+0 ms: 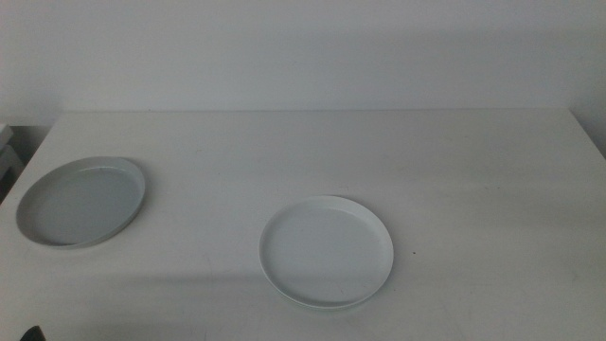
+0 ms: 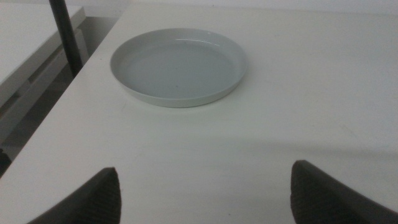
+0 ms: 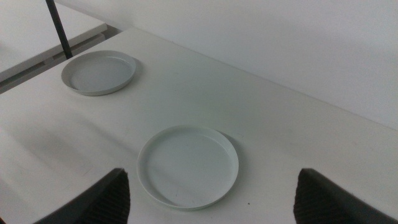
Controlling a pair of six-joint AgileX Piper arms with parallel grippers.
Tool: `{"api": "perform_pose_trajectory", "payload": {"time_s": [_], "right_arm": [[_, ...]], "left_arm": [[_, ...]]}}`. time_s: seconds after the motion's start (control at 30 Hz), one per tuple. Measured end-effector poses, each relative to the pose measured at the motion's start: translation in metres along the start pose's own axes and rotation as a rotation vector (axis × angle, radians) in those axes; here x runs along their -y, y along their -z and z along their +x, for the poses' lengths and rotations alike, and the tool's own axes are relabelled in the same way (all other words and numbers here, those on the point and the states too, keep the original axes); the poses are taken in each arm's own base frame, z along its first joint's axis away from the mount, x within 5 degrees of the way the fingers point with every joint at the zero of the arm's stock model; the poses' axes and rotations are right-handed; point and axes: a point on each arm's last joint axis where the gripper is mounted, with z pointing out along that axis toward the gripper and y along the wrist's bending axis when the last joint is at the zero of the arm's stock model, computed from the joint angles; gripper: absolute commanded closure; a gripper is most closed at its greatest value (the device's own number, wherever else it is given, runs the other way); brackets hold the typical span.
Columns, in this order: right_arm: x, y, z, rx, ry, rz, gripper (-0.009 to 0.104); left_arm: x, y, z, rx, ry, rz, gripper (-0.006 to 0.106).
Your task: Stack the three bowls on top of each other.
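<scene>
1. A grey-blue bowl (image 1: 81, 202) sits at the worktop's (image 1: 379, 152) left side, near the left edge.
2. A white bowl (image 1: 327, 251) lies near the middle of the front part, well apart from the grey-blue one.
3. Both bowls rest flat, upright and hold nothing.

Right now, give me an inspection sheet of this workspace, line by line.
Surface: white table, bare between the dishes.
Job's things: only two bowls seen, none stacked; grey-blue bowl near the table's left edge, white bowl near the middle. The two sit apart.
Clutter: nothing seen.
Grippers: left gripper open, empty, facing the grey-blue bowl; right gripper open, empty, facing the white bowl.
Cables: nothing seen.
Surroundings: white wall; dark pole beside the table.
</scene>
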Motion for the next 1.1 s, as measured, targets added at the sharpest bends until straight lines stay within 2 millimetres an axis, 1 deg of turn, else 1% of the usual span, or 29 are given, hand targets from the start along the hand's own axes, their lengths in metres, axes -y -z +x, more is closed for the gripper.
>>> {"api": "perform_pose_trajectory", "payload": {"time_s": [0.23,0.3,0.33,0.4,0.5,0.6,0.73,0.77,0.8,0.9,0.97,1.1], "right_arm": [[0.0,0.0,0.0,0.0,0.0,0.0,0.0],[0.0,0.0,0.0,0.0,0.0,0.0,0.0],[0.0,0.0,0.0,0.0,0.0,0.0,0.0],[0.0,0.0,0.0,0.0,0.0,0.0,0.0],[0.0,0.0,0.0,0.0,0.0,0.0,0.0],[0.0,0.0,0.0,0.0,0.0,0.0,0.0],[0.0,0.0,0.0,0.0,0.0,0.0,0.0],[0.0,0.0,0.0,0.0,0.0,0.0,0.0],[0.0,0.0,0.0,0.0,0.0,0.0,0.0],[0.0,0.0,0.0,0.0,0.0,0.0,0.0],[0.0,0.0,0.0,0.0,0.0,0.0,0.0],[0.0,0.0,0.0,0.0,0.0,0.0,0.0]], "left_arm": [[-0.002,0.0,0.0,-0.001,-0.046,-0.018,0.01],[-0.002,0.0,-0.003,-0.022,-0.042,-0.019,0.01],[-0.001,0.0,-0.009,-0.037,-0.035,-0.02,0.01],[-0.001,0.0,-0.025,-0.07,-0.018,-0.022,0.01],[0.0,-0.001,-0.058,-0.119,0.002,-0.027,0.01],[0.002,-0.005,-0.098,-0.168,0.007,-0.032,0.01],[0.004,-0.018,-0.148,-0.255,0.011,-0.041,0.01],[0.004,-0.021,-0.164,-0.265,0.011,-0.043,0.01],[0.004,-0.026,-0.17,-0.294,0.012,-0.045,0.01],[0.005,-0.037,-0.205,-0.359,0.015,-0.051,0.01],[0.006,-0.047,-0.222,-0.413,0.016,-0.057,0.01],[0.006,-0.069,-0.239,-0.499,0.017,-0.064,0.01]]}}
